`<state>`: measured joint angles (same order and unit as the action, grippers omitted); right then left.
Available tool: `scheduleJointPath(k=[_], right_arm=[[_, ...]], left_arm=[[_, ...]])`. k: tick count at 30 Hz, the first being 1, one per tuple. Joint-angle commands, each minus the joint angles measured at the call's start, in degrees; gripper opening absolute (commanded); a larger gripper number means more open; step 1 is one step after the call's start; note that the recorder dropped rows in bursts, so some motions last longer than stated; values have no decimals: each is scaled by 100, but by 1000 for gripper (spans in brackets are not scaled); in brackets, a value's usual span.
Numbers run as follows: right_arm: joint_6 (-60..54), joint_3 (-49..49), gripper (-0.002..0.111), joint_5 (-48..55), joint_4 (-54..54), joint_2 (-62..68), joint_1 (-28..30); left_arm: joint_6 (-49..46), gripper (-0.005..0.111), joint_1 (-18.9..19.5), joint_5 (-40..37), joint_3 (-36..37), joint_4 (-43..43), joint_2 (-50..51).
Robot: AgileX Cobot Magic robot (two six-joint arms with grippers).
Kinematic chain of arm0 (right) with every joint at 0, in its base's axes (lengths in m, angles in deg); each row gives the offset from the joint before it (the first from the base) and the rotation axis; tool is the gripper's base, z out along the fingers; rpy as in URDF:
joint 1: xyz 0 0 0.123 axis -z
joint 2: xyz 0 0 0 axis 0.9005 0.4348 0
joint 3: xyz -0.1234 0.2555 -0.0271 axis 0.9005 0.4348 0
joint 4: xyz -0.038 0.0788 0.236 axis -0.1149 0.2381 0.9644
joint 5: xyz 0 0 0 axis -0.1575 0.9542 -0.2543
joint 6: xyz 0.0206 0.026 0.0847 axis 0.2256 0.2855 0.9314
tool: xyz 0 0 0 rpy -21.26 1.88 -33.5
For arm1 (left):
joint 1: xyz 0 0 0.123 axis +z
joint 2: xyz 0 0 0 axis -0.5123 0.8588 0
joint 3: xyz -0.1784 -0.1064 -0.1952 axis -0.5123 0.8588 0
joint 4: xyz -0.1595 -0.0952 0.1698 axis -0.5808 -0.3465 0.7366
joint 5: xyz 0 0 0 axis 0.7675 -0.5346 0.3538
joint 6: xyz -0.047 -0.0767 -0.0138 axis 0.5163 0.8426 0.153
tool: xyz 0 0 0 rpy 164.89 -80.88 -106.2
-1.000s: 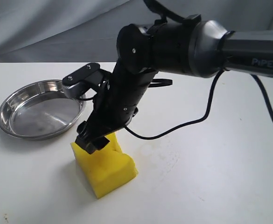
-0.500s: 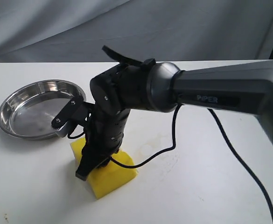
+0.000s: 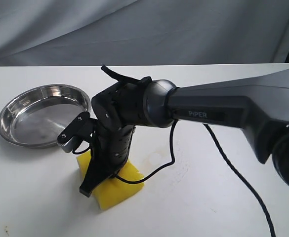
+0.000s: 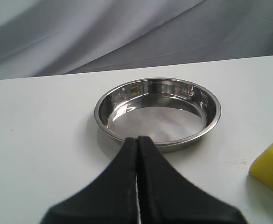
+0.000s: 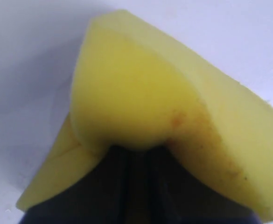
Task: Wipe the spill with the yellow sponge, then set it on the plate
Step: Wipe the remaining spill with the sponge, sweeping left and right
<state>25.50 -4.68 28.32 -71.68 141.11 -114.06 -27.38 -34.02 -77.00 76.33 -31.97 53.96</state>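
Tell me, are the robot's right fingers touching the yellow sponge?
Touching. The right wrist view shows the right fingers pinched into the yellow sponge, its foam bulging around them.

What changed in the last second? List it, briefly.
The right gripper pushed down into the yellow sponge and closed on it, squashing the foam. The sponge is still on the table, roughly where it was. The plate has not moved and holds nothing.
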Motion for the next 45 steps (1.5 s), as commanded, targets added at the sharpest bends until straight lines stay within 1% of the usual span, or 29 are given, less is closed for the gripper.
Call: scheduleJointPath(k=[1,4,7,8,11,13,14,16,23,26,32,34,37,40,42,45], right_arm=[[300,169,11,537,-583,-407,5],[624,169,11,768,-1044,-938,5],[970,169,11,1482,-1833,-1346,5],[1164,169,11,1571,-2118,-1388,5],[1283,169,11,1497,-2054,-1362,181],[1338,169,11,1496,-1954,-1205,410],[1410,169,11,1496,-1739,-1072,575],[1323,169,11,1388,-1186,-818,694],[317,169,11,1059,413,-236,699],[-194,169,11,1059,1104,-63,699],[-1608,169,11,896,3066,-19,688],[-1988,169,11,797,3542,-19,688],[-2281,169,11,579,3737,-19,618],[-2295,169,11,490,3714,-70,574],[-2295,169,11,490,3635,-180,588],[-2259,169,11,490,3229,-498,587]], left_arm=[[7,0,-37,43,22,-44,-25],[7,0,-37,43,22,-44,-25],[7,0,-37,43,22,-44,-25],[7,0,-37,43,22,-44,-25],[7,0,-37,43,22,-44,-25],[7,0,-37,43,22,-44,-25],[7,0,-37,43,22,-44,-25],[7,0,-37,43,22,-44,-25],[7,0,-37,43,22,-44,-25],[7,0,-37,43,22,-44,-25],[7,0,-37,43,22,-44,-25],[7,0,-37,43,22,-44,-25],[7,0,-37,43,22,-44,-25],[7,0,-37,43,22,-44,-25],[7,0,-37,43,22,-44,-25],[7,0,-37,43,22,-44,-25]])
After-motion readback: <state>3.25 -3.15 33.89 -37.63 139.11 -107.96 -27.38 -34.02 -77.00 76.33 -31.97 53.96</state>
